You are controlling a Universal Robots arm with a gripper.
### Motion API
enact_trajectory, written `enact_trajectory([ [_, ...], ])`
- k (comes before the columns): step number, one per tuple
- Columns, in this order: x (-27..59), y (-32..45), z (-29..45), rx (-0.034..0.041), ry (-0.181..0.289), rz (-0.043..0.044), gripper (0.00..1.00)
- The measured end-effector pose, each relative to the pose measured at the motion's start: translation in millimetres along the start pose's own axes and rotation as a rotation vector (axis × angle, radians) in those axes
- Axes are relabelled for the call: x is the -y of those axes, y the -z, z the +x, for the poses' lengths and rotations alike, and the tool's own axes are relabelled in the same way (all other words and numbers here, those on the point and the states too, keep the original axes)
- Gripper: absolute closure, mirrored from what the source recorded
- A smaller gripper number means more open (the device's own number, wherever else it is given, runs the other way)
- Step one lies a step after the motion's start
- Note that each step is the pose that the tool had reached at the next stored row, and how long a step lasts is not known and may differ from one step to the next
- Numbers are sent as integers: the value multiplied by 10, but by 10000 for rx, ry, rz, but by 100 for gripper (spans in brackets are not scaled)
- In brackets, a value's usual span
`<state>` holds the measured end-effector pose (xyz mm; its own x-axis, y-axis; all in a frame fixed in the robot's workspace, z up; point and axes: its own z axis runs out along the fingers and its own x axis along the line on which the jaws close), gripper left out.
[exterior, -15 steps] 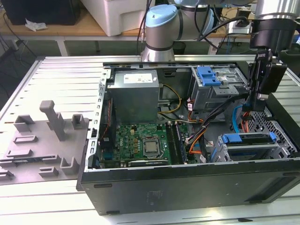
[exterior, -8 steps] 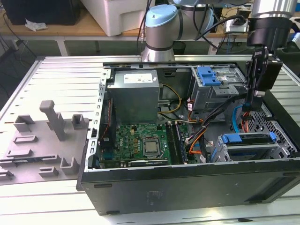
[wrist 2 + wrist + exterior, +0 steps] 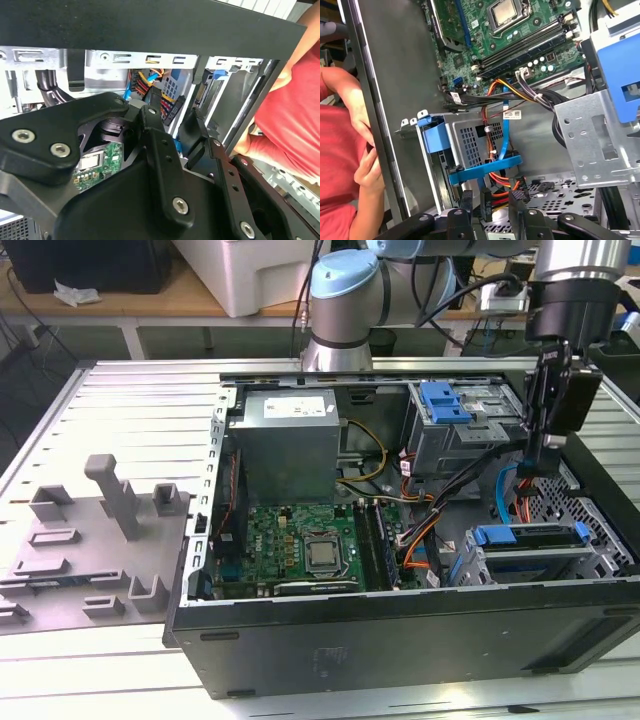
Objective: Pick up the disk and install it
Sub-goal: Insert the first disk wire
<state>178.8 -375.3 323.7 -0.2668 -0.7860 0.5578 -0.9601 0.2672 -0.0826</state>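
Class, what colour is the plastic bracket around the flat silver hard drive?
Blue; the plastic bracket on the flat silver hard drive shows best in the exterior view.

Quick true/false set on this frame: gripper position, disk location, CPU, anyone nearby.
1. The gripper hangs over the grey tray. False: it hangs over the drive-bay end of the open case, at the exterior view's right.
2. The disk sits in a cage inside the case. True.
3. A cooler covers the CPU. False: the CPU is bare.
4. A person's red sleeve is beside the case. True.
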Motion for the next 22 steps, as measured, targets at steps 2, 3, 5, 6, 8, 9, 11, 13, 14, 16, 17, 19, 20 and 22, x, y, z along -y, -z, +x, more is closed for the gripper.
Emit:
enact_trajectory([
  [2,-1,-4,-3,-66,-4,19,58],
  [3,-1,-4,-4,-87,-5,26,58],
  [5,0,-4,-3,-100,-5,30,58],
  [6,-1,-5,-4,-98,-5,30,58],
  [8,-3,-1,-13,-94,-3,28,58],
  [9,-5,3,-17,-96,-4,29,58],
  [11,-8,10,-26,-96,-4,29,58],
  [13,-11,16,-34,-99,-5,30,58],
  [14,-11,16,-35,-98,-5,29,58],
  [16,-12,17,-37,-101,-5,30,58],
  [17,-12,17,-37,-112,-7,33,58],
  [19,-12,14,-39,-141,-9,41,58],
  [20,-12,14,-39,-150,-9,44,58],
  [22,-12,12,-40,-181,-12,53,58],
])
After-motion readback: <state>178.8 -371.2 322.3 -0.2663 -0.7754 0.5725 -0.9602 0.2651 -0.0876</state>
